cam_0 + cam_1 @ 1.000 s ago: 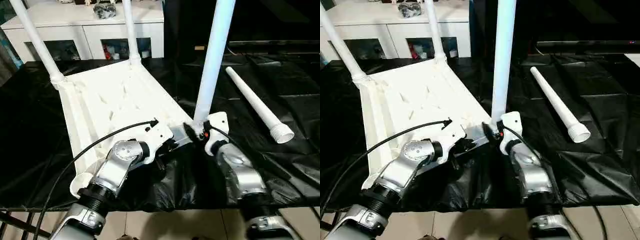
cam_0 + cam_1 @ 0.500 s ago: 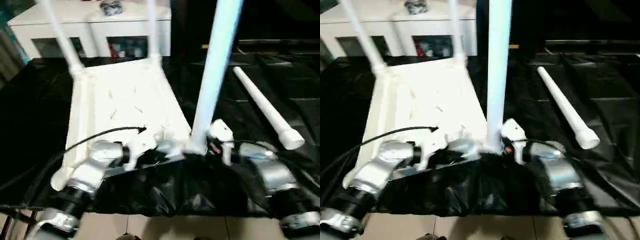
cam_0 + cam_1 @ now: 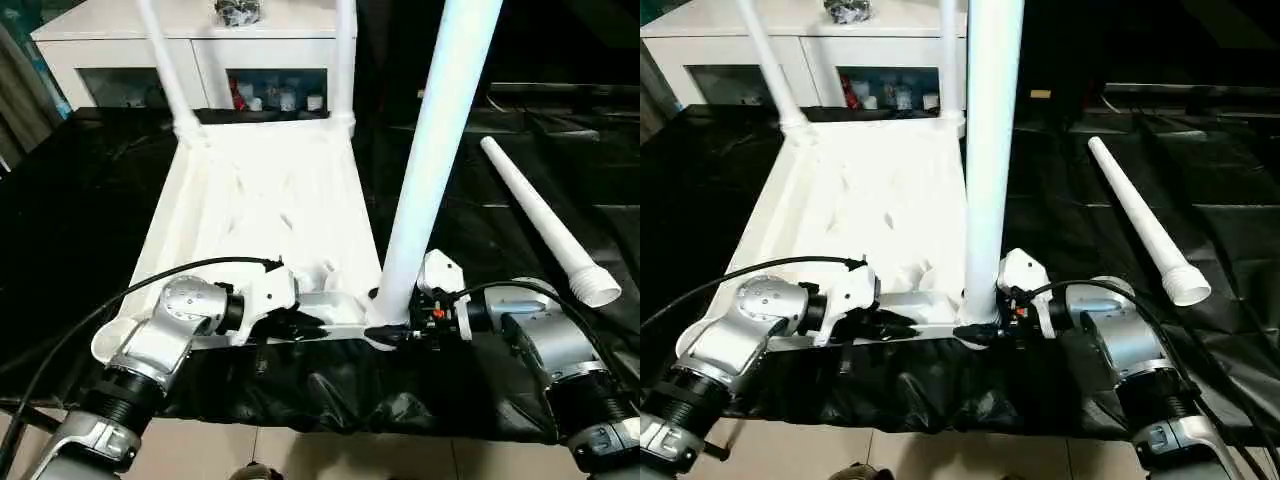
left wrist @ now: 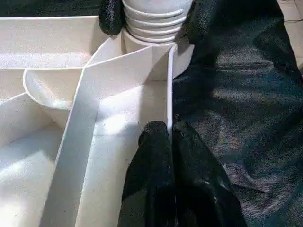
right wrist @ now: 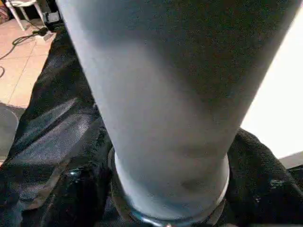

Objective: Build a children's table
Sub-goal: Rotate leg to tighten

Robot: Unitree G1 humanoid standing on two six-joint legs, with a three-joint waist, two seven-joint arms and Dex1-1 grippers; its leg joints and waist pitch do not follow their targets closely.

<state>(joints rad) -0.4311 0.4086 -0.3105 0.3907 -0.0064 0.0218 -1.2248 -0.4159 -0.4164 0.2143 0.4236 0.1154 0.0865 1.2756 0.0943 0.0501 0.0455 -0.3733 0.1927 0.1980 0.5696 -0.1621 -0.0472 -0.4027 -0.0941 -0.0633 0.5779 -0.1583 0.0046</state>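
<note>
Three long white tubular plastic legs are standing upright in the corner sockets of the white ribbed rectangular plastic tabletop (image 3: 265, 205), which is lying underside up on the black sheet-covered worktop (image 3: 80, 230). The near-right leg (image 3: 430, 150) is rising straight up from the tabletop's near-right corner, its long axis vertical. The right gripper (image 3: 392, 335) is reaching in level from the right, its black fingers sitting on either side of the ribbed base of this leg; whether they are pressing on it cannot be told. The left gripper (image 4: 166, 135) is pinching the thin near edge wall of the tabletop, fingers closed on it, just left of that corner. The fourth leg (image 3: 540, 222) is lying loose near the worktop's right edge, flared end toward the robot, closer to the right arm. The near-left socket (image 3: 112, 342) is open, so that leg's next move probably belongs to the right arm.
</note>
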